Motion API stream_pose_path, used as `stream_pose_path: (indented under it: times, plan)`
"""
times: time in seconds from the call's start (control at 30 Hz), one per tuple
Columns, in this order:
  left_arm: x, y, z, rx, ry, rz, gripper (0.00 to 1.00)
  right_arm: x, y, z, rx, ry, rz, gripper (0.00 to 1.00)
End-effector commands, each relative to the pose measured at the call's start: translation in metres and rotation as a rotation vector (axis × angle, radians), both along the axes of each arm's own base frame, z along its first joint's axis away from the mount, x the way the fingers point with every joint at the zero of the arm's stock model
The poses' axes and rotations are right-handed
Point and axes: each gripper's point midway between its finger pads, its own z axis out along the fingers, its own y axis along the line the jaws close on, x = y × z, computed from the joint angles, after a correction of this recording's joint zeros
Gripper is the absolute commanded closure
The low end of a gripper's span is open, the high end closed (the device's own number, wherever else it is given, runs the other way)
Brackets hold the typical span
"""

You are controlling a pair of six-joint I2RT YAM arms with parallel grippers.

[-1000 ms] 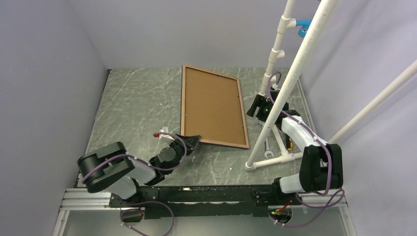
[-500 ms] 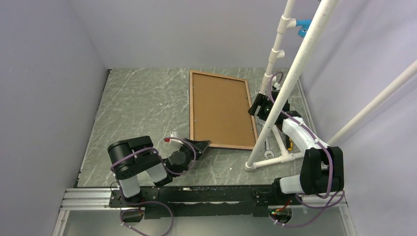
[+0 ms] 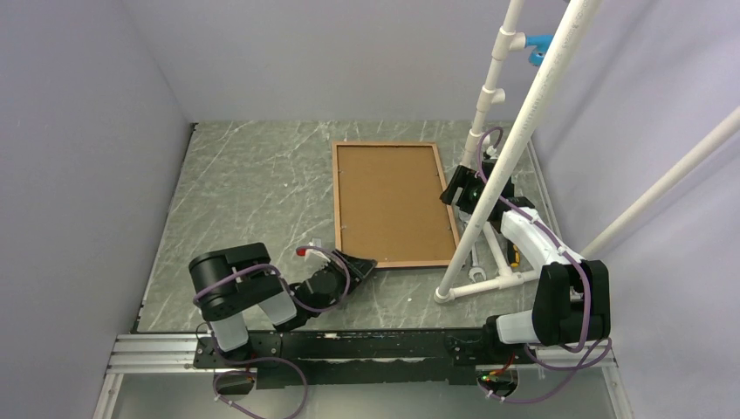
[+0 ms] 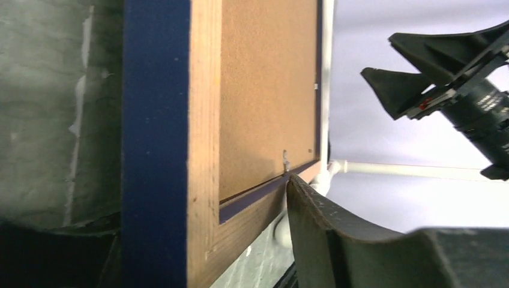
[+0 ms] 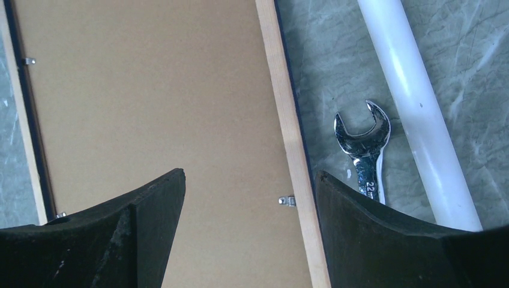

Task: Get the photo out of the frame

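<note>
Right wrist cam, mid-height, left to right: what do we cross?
frame's left rail → brown back panel → frame's right rail → wrench → white pipe

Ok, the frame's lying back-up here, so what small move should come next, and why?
Probably lower the right claw onto the small metal tab by the frame's right rail and push it aside. The frame lies back up with the photo, brown side showing, still seated inside, and that open claw hangs right above the tab.
</note>
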Motion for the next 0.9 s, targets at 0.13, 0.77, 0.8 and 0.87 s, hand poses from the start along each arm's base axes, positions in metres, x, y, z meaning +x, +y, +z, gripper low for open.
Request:
stream_pose_path:
  times: [0.13,0.77,0.8,0.87]
  plan:
    - [-0.002,-0.007,0.019,0.060,0.006,-0.026,0.20,0.008,-0.001,0.013,0.004,-0.063,-0.003,0.19]
    - [-0.021,-0.013,0.012,0.294,0.229,-0.109,0.01,0.005,-0.002,0.016,0.001,-0.073,-0.003,0.19]
    - [-0.022,-0.012,0.013,0.301,0.229,-0.112,0.01,0.005,-0.002,0.016,0.001,-0.076,-0.003,0.19]
    - [-0.025,-0.008,0.010,0.323,0.259,-0.110,0.01,0.005,-0.002,0.016,0.002,-0.078,-0.002,0.18]
